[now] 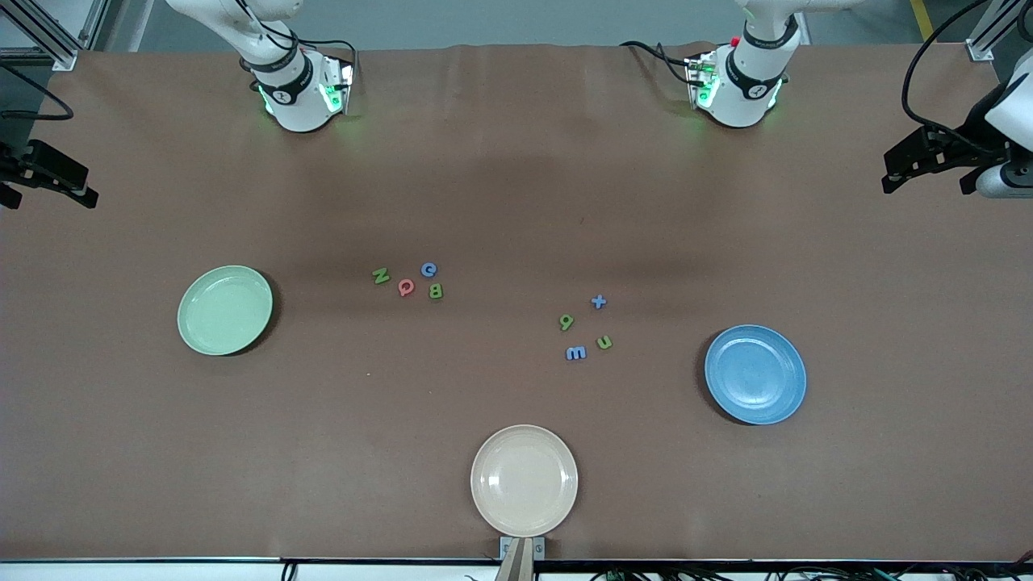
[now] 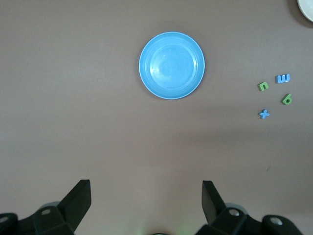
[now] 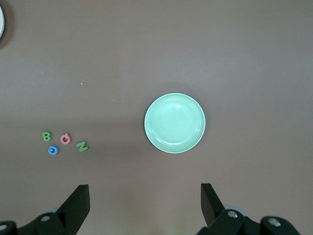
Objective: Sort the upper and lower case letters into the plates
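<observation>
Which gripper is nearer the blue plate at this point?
The left. The left gripper hangs open above the table at its own end, with the blue plate close by in its wrist view. The right gripper waits open at the other end, by the green plate.

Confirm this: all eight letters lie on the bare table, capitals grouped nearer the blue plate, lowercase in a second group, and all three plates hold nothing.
One thing is wrong: the front view shows the capitals grouped nearer the pale green plate, not the blue plate. The lowercase group lies nearer the blue one. The rest stands.

Robotics lab: two arm bases [image 1: 294, 89] bolted on paper-covered table [image 1: 516, 202].
</observation>
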`<state>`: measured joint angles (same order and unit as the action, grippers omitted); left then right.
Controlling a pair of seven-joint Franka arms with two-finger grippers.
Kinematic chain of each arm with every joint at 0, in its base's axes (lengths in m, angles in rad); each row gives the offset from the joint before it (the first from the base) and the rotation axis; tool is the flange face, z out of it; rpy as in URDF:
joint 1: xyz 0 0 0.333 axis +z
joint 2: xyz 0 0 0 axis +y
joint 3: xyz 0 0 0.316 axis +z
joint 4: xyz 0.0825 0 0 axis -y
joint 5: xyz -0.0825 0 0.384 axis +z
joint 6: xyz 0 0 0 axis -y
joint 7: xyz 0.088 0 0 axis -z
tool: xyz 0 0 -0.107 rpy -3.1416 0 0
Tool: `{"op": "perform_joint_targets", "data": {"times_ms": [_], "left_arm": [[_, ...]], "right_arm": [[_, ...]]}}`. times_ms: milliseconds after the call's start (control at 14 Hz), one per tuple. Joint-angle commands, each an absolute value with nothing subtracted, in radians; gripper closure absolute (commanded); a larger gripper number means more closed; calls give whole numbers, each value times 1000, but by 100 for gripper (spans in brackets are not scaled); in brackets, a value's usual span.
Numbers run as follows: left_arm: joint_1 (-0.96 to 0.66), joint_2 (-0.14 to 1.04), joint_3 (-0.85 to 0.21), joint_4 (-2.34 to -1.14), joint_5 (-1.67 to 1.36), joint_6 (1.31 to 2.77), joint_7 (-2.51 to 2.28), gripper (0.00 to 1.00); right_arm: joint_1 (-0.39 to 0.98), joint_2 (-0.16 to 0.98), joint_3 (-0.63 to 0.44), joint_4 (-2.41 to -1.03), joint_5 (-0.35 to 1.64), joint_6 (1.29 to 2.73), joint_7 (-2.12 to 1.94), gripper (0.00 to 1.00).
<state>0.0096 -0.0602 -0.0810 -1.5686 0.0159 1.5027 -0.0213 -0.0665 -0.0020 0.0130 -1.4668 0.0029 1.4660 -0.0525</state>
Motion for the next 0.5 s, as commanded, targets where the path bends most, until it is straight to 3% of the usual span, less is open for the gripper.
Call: {"op": "perform_joint_targets", "data": {"times_ms": [0,430], "left_arm": [[8,-49,-84,-1548,6,1503,-32,0],[15,-12,-83,-1514,20,1505,-15,0]], "right_arm": [[-77,6,18,-1450,-8,1454,-69,0],[-68,8,20,-1450,-5,1456,-63,0]]}}
